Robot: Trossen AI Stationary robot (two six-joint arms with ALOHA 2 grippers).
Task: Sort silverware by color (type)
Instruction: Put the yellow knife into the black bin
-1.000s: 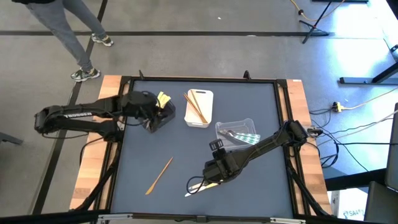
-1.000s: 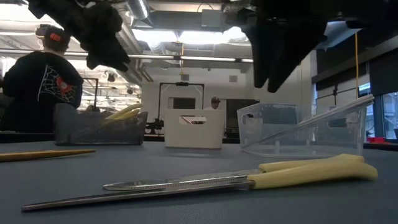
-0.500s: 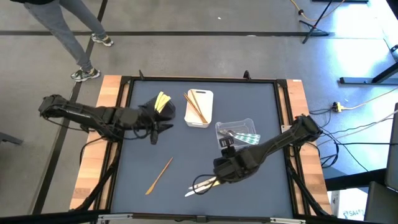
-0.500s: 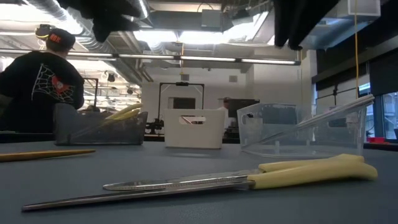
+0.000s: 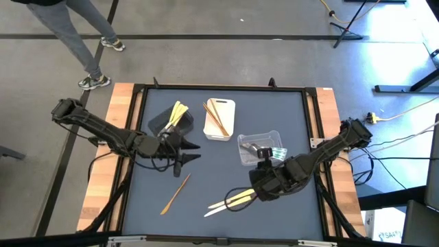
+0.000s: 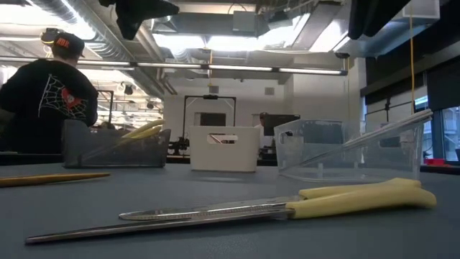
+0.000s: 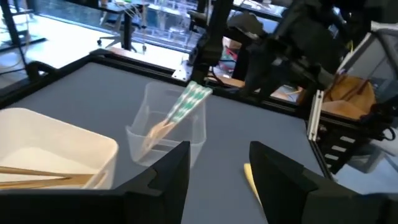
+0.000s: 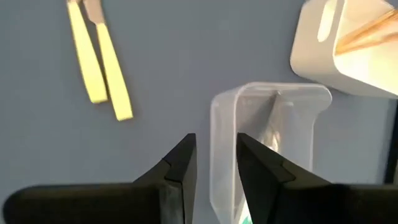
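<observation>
The left end effector [image 5: 184,155] hangs over the desk [image 5: 274,213] with its fingers [image 7: 168,177] spread apart and nothing between them. Just behind it stands the black tray [image 5: 164,120] holding pale yellow utensils [image 5: 178,112]; the white tray [image 5: 220,121] with orange-brown pieces [image 5: 216,118] sits off to its side. An orange-brown utensil [image 5: 175,193] lies on the desk just ahead of it.

The right end effector [image 5: 259,190] is also empty, its fingers [image 8: 180,167] parted by a narrow gap. Two yellow-handled knives [image 5: 230,202] lie side by side on the desk right next to it, untouched. The clear tray [image 5: 260,147] (with a green-striped piece [image 7: 191,101] leaning inside) is just behind it.
</observation>
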